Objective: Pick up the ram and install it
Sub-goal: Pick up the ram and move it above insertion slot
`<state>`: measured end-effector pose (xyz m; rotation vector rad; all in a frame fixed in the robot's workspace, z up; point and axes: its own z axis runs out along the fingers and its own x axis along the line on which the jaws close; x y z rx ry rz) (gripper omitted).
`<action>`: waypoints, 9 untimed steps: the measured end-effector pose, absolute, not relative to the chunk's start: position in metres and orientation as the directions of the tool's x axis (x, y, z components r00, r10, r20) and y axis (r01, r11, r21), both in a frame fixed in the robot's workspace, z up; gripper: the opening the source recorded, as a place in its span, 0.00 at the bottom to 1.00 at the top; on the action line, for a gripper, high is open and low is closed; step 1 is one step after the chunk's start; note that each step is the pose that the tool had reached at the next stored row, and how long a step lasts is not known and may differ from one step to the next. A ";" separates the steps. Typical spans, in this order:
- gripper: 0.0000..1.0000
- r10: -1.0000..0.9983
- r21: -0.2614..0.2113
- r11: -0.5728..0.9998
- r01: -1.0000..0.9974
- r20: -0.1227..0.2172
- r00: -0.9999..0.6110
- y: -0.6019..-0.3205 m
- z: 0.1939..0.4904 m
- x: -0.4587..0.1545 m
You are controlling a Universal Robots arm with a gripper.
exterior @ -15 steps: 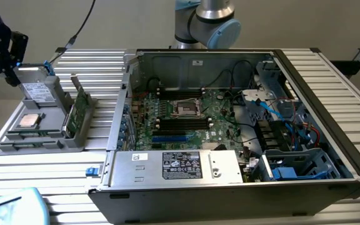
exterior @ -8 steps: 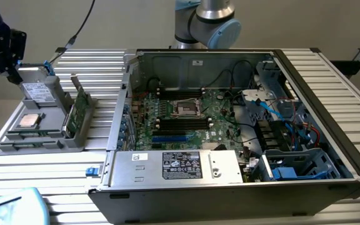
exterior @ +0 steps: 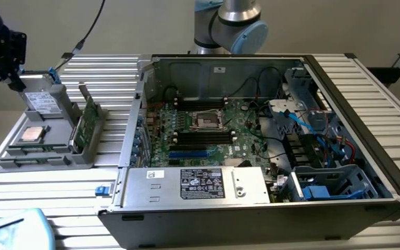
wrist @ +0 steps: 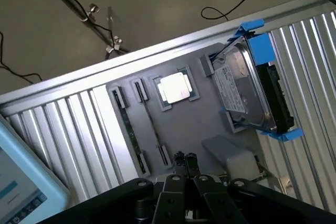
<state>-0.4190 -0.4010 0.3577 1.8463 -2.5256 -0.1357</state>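
Green ram point(exterior: 90, 121) stands in its tray point(exterior: 47, 162), below the gripper point(exterior: 11, 80) and off to one side, untouched. Grip is closed and empty. Pickup and installation are both not yet done.

We hold our gripper point(exterior: 9, 78) raised at the exterior view's far left, its black body pointing downward. Our arm point(exterior: 231, 23) shows its grey and pale-blue joints at the back, and the wrist view looks down along the gripper point(wrist: 185, 160).

A thin dark-green ram stick point(wrist: 129, 132) stands beside a square silver processor chip point(wrist: 175, 87). A blue-framed silver hard drive point(wrist: 240, 85) shares their grey tray point(wrist: 194, 124).
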 end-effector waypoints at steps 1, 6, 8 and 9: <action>0.11 -0.955 0.076 0.288 -0.955 -0.043 -0.292 -0.401 0.358 -0.419; 0.11 -0.976 0.079 0.209 -0.975 -0.042 -0.213 -0.401 0.357 -0.420; 0.11 -0.983 0.080 0.174 -0.981 -0.042 -0.178 -0.401 0.358 -0.420; 0.11 -0.986 0.081 0.155 -0.985 -0.042 -0.159 -0.401 0.358 -0.420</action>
